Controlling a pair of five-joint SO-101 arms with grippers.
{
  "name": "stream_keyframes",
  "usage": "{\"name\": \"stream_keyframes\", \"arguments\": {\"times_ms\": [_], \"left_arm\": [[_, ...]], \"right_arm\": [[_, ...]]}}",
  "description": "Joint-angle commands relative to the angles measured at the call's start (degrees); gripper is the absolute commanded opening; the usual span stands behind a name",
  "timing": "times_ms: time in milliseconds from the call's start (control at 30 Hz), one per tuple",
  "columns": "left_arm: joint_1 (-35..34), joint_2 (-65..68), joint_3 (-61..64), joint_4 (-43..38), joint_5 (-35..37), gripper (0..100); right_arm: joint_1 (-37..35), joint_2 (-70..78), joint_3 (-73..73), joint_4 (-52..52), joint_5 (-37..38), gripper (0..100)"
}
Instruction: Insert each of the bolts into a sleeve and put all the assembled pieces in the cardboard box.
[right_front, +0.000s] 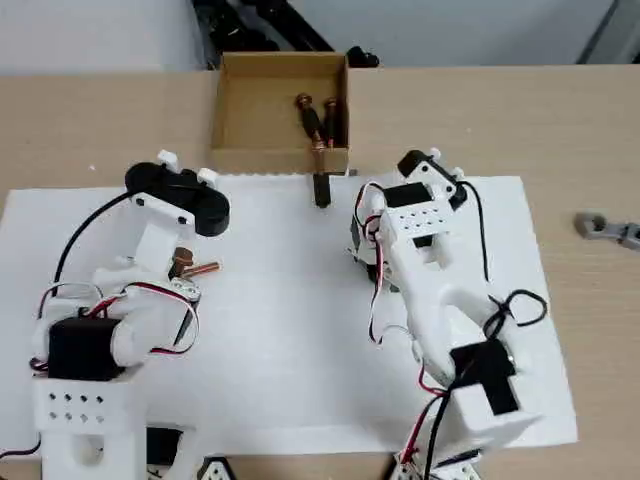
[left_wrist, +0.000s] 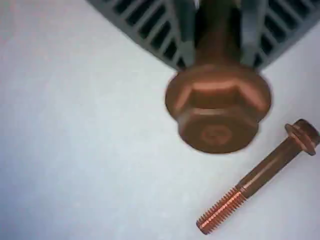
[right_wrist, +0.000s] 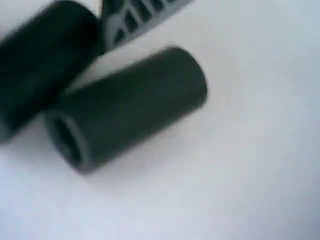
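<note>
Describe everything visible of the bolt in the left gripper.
The held bolt looks like copper-coloured metal: a hex head on a round flange, facing the left wrist camera. Its shank runs between the left gripper's ribbed grey fingers, which clamp it. It seems clear of the white sheet and a second bolt lying there.

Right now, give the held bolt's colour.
Coppery brown; the held bolt shows best in left wrist view.

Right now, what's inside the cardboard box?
Two sleeved bolts lie side by side near one side wall of the cardboard box; the rest of its floor looks bare. The floor strip right behind its near wall is hidden.
</note>
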Motion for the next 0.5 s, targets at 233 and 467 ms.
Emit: {"name": "stream_keyframes", "arguments": {"times_ms": [233, 467], "left_arm": [[-0.26, -1.32, -0.31, -1.23, 0.09, 1], [-0.26, -1.32, -0.31, -1.23, 0.09, 1]], "right_arm": [[0.84, 3.03, -1.32, -5.23, -0.53, 17.7], [1.80, 3.12, -1.23, -5.49, -0.53, 17.7]]}}
